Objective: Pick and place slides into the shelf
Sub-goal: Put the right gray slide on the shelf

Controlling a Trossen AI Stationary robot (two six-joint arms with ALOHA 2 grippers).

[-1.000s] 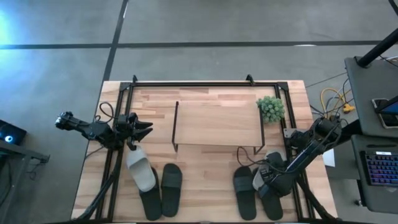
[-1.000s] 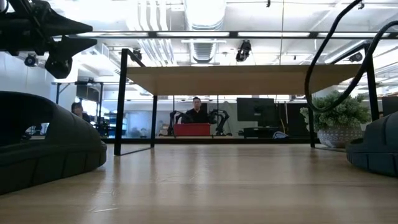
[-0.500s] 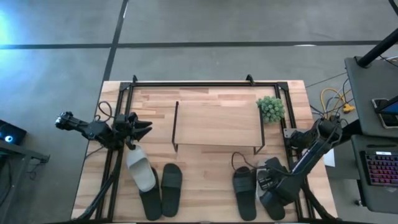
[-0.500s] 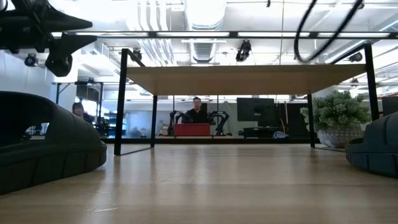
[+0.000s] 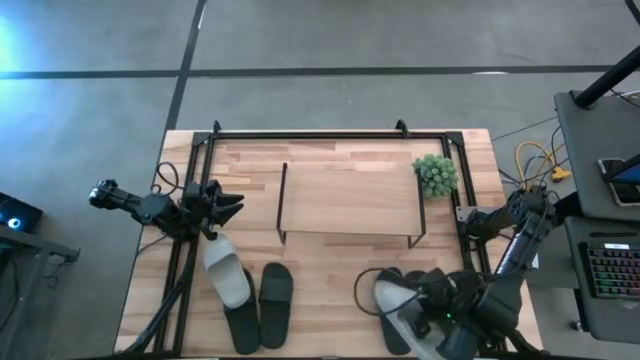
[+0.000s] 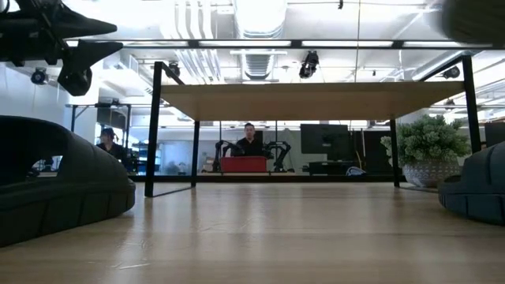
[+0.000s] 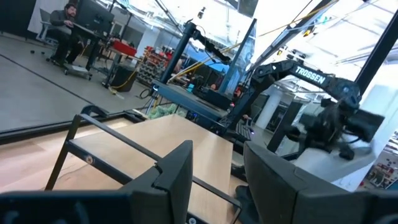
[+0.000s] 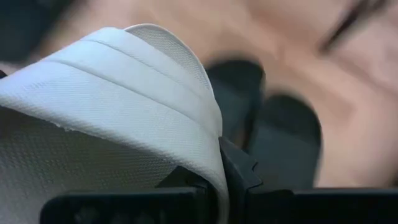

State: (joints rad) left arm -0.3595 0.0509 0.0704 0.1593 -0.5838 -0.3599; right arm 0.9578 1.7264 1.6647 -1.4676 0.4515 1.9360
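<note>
My right gripper point(image 5: 432, 312) is shut on a light grey-white slide point(image 5: 393, 300) above the table's near right part, over black slides point(image 5: 390, 278). In the right wrist view the slide's ribbed strap point(image 8: 118, 106) fills much of the picture's left half. My left gripper point(image 5: 228, 206) hovers open by the table's left edge, beyond another white slide point(image 5: 226, 272). That slide lies partly on a black slide point(image 5: 243, 322), with a second black slide point(image 5: 275, 292) beside it. The shelf point(image 5: 350, 200) stands mid-table on its black side frames. My right gripper holds the white slide by its wide ribbed strap, at the strap's edge point(image 8: 208, 134), with one dark finger point(image 8: 237, 169) against it. The other finger is hidden by the strap. The slide's toe end point(image 5: 385, 295) points toward the table's left, tilted, apparently off the table.
A small potted plant point(image 5: 435, 175) stands at the shelf's far right corner. Black frame rails point(image 5: 320, 134) run along the table's far and side edges. Bare wood lies between the two slide groups point(image 5: 330, 290). People sit in the room beyond point(image 6: 250, 136).
My right gripper has moved toward the table's near edge and somewhat to the left, bringing the white slide out from among the black slides on the right. The arm's cable has risen out of the low view. My left arm has kept still.
</note>
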